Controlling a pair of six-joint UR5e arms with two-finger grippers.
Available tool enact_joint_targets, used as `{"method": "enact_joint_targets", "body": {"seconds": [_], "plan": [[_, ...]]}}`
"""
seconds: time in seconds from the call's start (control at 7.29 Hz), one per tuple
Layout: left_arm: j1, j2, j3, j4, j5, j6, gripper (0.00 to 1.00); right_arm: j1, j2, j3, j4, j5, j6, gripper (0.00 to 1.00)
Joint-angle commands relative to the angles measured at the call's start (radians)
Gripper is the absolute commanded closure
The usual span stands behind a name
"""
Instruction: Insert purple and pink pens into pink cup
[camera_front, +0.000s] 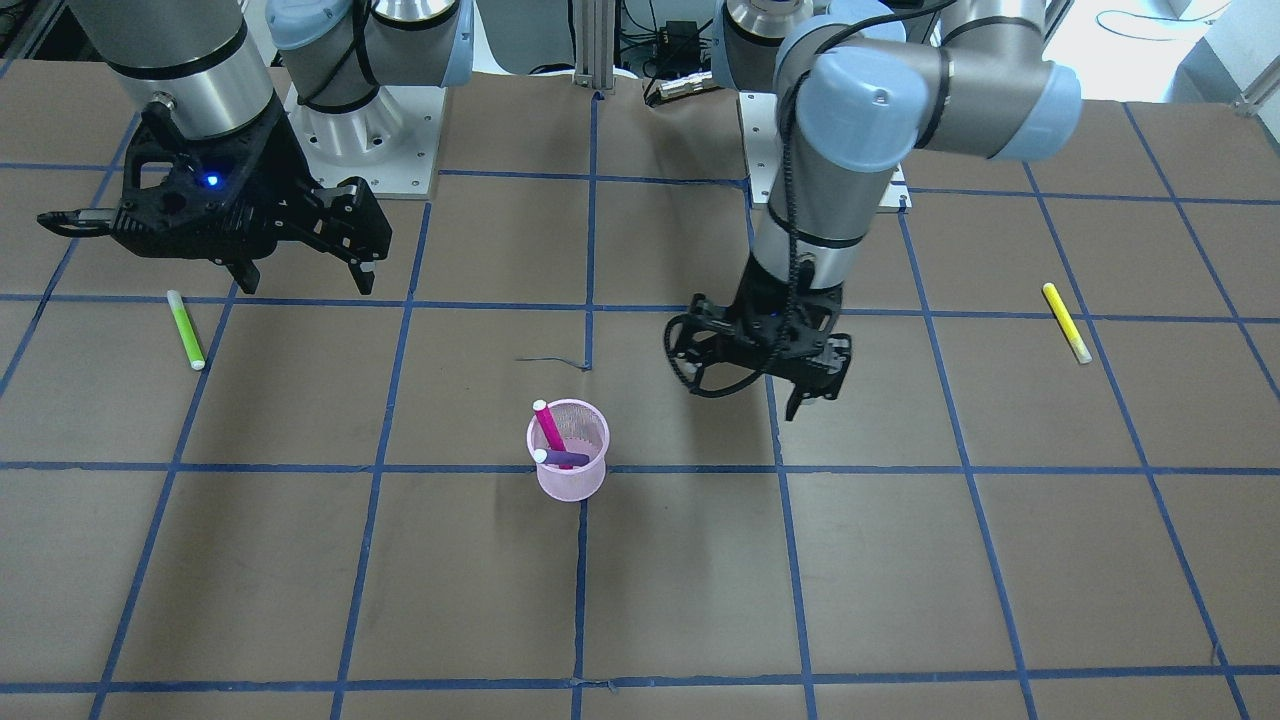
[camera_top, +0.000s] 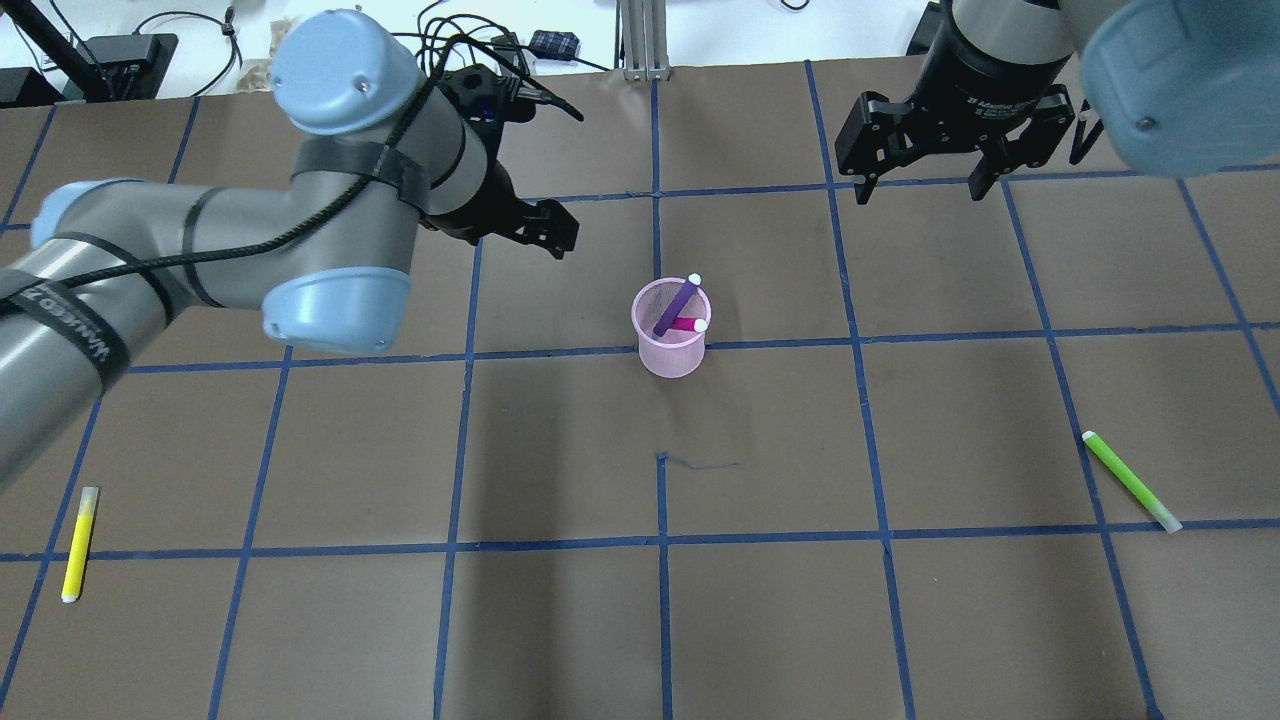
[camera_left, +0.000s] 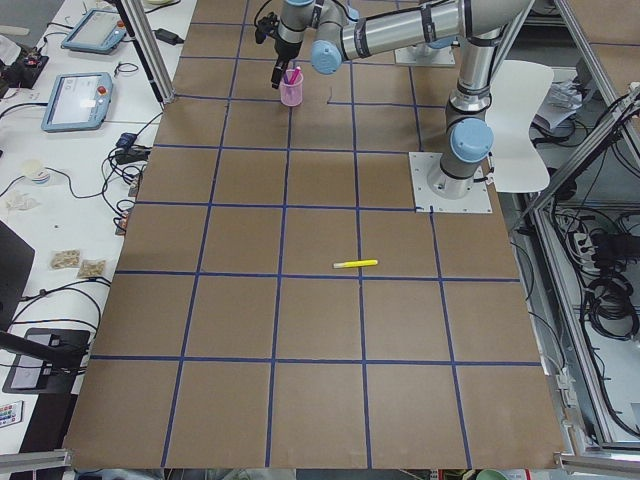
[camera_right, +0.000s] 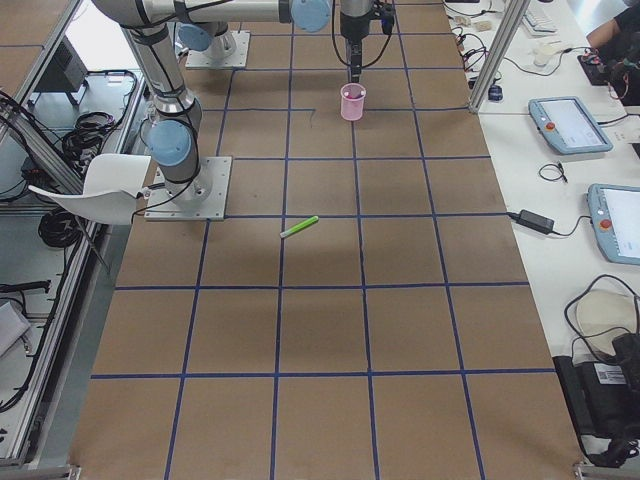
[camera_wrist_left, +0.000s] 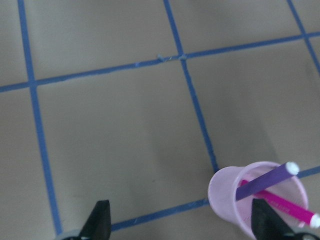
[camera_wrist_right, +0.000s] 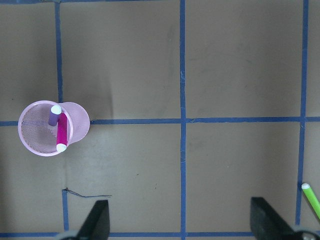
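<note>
One pink cup (camera_top: 670, 355), central on the table (camera_top: 560, 620), holds one purple pen (camera_top: 676, 305) and one pink pen (camera_top: 686, 324). One yellow pen (camera_top: 78, 543) and one green pen (camera_top: 1130, 480) lie well apart; left tool (camera_wrist_left: 182, 227) and right tool (camera_wrist_right: 182, 225) both gape empty.

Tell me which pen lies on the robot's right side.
The green pen; the yellow pen lies on the left, two more stand in the pink cup.

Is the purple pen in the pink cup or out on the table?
In. The purple pen leans inside the upright pink cup, beside the pink pen.
</note>
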Motion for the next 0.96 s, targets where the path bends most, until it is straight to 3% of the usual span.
{"method": "enact_joint_targets", "body": {"seconds": [0.0, 0.14, 0.55, 0.82], "plan": [[0.110, 0.108, 0.142, -0.427, 0.021, 0.120, 0.00, 0.000, 0.001, 0.001, -0.001, -0.001, 0.001, 0.00], [0.116, 0.132, 0.230, -0.600, 0.115, 0.111, 0.00, 0.000, -0.001, 0.001, 0.000, -0.001, 0.001, 0.00], [0.106, 0.128, 0.253, -0.517, 0.062, -0.105, 0.00, 0.000, -0.001, 0.000, 0.000, -0.003, 0.002, 0.00], [0.106, 0.143, 0.253, -0.515, 0.062, -0.107, 0.00, 0.000, -0.001, 0.001, 0.000, -0.003, 0.002, 0.00]]}}
